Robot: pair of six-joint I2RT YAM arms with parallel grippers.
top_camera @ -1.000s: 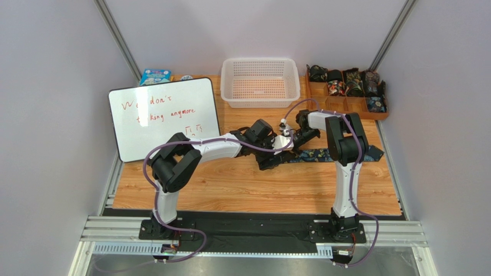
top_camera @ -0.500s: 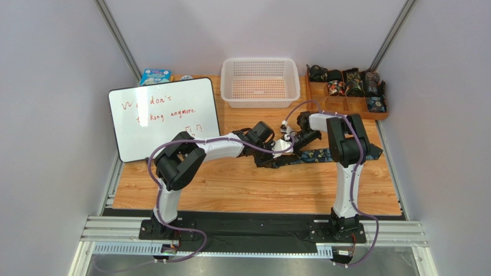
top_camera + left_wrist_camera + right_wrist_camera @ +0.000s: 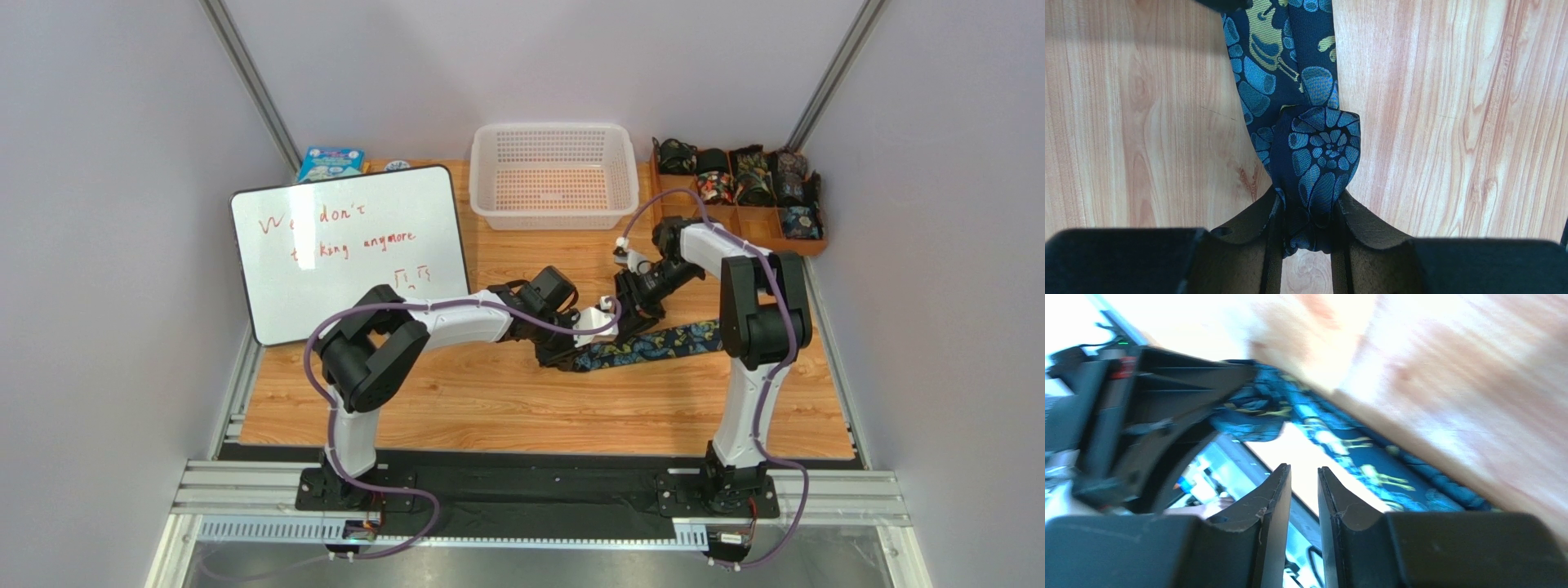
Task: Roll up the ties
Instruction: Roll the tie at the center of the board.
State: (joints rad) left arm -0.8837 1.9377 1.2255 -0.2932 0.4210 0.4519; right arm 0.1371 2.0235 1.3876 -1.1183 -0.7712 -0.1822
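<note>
- The wooden table (image 3: 491,404) fills the middle of the top view, with 2 arms bolted at its near edge.
- A whiteboard (image 3: 350,251) with red writing lies on the table's left part, tilted slightly.
- The left arm (image 3: 454,321) reaches right across the table towards its centre; the right arm (image 3: 754,319) stands on the right and bends back left towards the same spot.
- A white perforated basket (image 3: 555,129) sits at the far edge, centre.
- A wooden tray (image 3: 724,223) with compartments sits at the far right corner; several rolled ties (image 3: 736,178) fill its back row.
- 1 tie (image 3: 650,347), dark with teal and yellowish print, lies flat on the table right of centre, running left to right; its right end is hidden by the right arm.
- The left gripper (image 3: 579,353) is at the tie's left end. In the left wrist view its jaws (image 3: 1308,211) are clamped on a small curled fold of the tie (image 3: 1321,153), whose length runs away flat over the wood.
- The right gripper (image 3: 634,292) hangs just beyond the tie, near the left gripper. In its own blurred view the jaws (image 3: 1304,474) stand a narrow slit apart with nothing between them, the tie (image 3: 1364,459) lying past them.
- A small blue box (image 3: 330,162) lies behind the whiteboard.
</note>
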